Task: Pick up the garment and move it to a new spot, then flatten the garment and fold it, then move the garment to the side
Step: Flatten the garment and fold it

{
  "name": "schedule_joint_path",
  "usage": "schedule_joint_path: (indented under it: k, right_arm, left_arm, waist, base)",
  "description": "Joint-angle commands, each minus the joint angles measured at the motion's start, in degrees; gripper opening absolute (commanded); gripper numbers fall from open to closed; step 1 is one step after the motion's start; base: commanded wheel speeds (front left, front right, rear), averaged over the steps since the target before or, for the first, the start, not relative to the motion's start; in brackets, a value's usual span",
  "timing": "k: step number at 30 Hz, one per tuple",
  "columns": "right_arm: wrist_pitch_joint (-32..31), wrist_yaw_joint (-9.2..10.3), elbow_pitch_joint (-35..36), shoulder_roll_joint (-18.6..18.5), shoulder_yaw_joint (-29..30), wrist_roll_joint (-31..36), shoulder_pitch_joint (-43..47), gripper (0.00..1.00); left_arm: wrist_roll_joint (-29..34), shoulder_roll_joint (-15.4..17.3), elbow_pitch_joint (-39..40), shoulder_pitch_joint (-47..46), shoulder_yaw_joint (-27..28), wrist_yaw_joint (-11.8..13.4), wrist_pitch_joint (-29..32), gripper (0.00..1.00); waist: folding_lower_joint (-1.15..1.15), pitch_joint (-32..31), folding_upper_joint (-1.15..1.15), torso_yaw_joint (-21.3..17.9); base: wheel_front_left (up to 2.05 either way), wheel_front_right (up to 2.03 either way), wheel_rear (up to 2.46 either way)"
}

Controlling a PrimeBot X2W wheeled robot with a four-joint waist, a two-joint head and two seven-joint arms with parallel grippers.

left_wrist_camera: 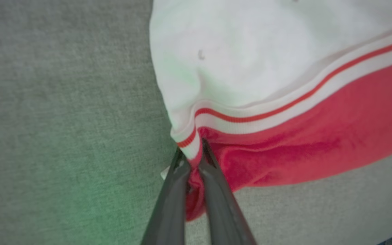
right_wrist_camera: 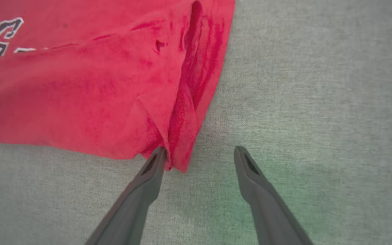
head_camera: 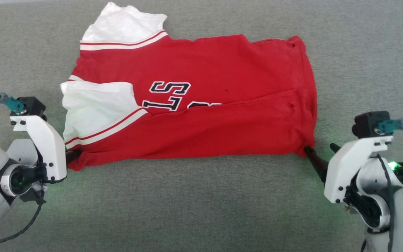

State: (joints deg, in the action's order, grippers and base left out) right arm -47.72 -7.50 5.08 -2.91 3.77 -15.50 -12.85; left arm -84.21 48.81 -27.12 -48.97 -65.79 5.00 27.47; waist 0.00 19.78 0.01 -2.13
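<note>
The garment [head_camera: 222, 115], a red jersey with white sleeves and striped trim, lies folded lengthwise on the grey cloth surface, black lettering partly showing. My left gripper [head_camera: 72, 155] is at its near left corner, below the white sleeve. In the left wrist view that gripper [left_wrist_camera: 193, 154] is shut on the garment [left_wrist_camera: 284, 143], pinching the striped trim and red corner. My right gripper [head_camera: 318, 150] stands open at the near right corner. Its left fingertip [right_wrist_camera: 158, 154] touches the red corner of the garment [right_wrist_camera: 80, 95]; the other finger hangs apart over bare cloth.
A grey fabric surface [head_camera: 201, 203] spreads under everything, with open room in front of the garment and on both sides. Green light from the wrists tints the cloth near each gripper.
</note>
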Motion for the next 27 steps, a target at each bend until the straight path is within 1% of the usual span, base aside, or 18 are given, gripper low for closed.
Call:
schedule_joint_path:
  k: [1,5,7,8,9,10,11,17,21,24,27]
  right_arm:
    - [-2.5,0.02,-1.2,0.0,-0.7,0.6,-1.6,1.00]
    - [-6.6,0.02,-4.7,0.0,-1.7,1.7,-3.7,1.00]
    - [-8.9,0.02,-6.5,-0.2,-3.1,2.6,-4.3,1.00]
    - [-9.9,0.02,-7.4,-0.1,-3.6,2.4,-4.6,0.76]
    - [-10.4,0.01,-7.8,-0.2,-4.3,2.6,-5.1,0.46]
    - [-10.4,0.01,-7.8,-0.2,-4.3,2.6,-5.1,0.46]
    - [-10.8,0.01,-8.3,-0.5,-4.5,2.9,-5.6,0.00]
    - [-11.7,0.03,-11.0,-2.4,-4.3,2.1,-8.0,0.00]
    - [-12.4,0.09,-10.8,-3.8,-4.5,1.2,-8.6,0.00]
    - [-13.6,0.08,-9.4,-5.2,-4.9,0.1,-8.3,0.00]
    - [-14.6,0.07,-6.9,-6.4,-4.9,-1.3,-7.9,0.00]
  left_arm:
    - [0.8,-2.7,-1.2,2.4,-2.1,-0.3,0.8,0.00]
    - [1.1,-3.5,-2.4,2.0,-2.2,-1.1,0.8,0.00]
    - [1.3,-3.9,-3.0,1.8,-2.2,-1.5,0.8,0.00]
    - [1.3,-4.1,-3.3,1.7,-2.2,-1.6,0.7,0.00]
    - [1.2,-4.4,-3.6,1.6,-2.1,-1.9,0.6,0.00]
    - [1.2,-4.4,-3.6,1.6,-2.1,-1.9,0.6,0.00]
    - [1.3,-4.6,-3.8,1.6,-2.1,-2.0,0.6,0.00]
    - [1.2,-5.3,-4.9,1.1,-2.0,-3.0,0.3,0.00]
    - [1.1,-4.9,-4.9,0.5,-1.6,-3.3,0.5,0.00]
    - [0.8,-3.9,-4.3,0.3,-1.3,-3.3,0.9,0.00]
    - [0.5,-2.2,-2.8,0.0,-1.1,-2.5,1.6,0.00]
  waist:
    - [0.00,0.2,-0.01,0.7]
    - [0.00,0.5,-0.01,1.6]
    - [0.00,0.6,-0.01,1.9]
    - [0.00,0.6,-0.01,2.0]
    - [0.00,0.6,-0.01,2.1]
    - [0.00,0.6,-0.01,2.1]
    - [0.00,0.6,-0.01,2.3]
    - [0.00,0.4,-0.01,2.7]
    - [0.00,0.1,-0.01,2.8]
    - [0.00,-0.2,-0.01,2.8]
    - [0.00,-0.5,-0.01,3.0]
  base:
    - [0.00,0.00,0.00]
    - [0.00,0.00,0.00]
    - [0.00,0.00,0.00]
    - [0.00,0.00,0.00]
    - [0.00,0.00,0.00]
    - [0.00,0.00,0.00]
    - [0.00,0.00,0.00]
    - [0.00,0.00,0.00]
    - [0.00,0.00,0.00]
    - [0.00,0.00,0.00]
    - [0.00,0.00,0.00]
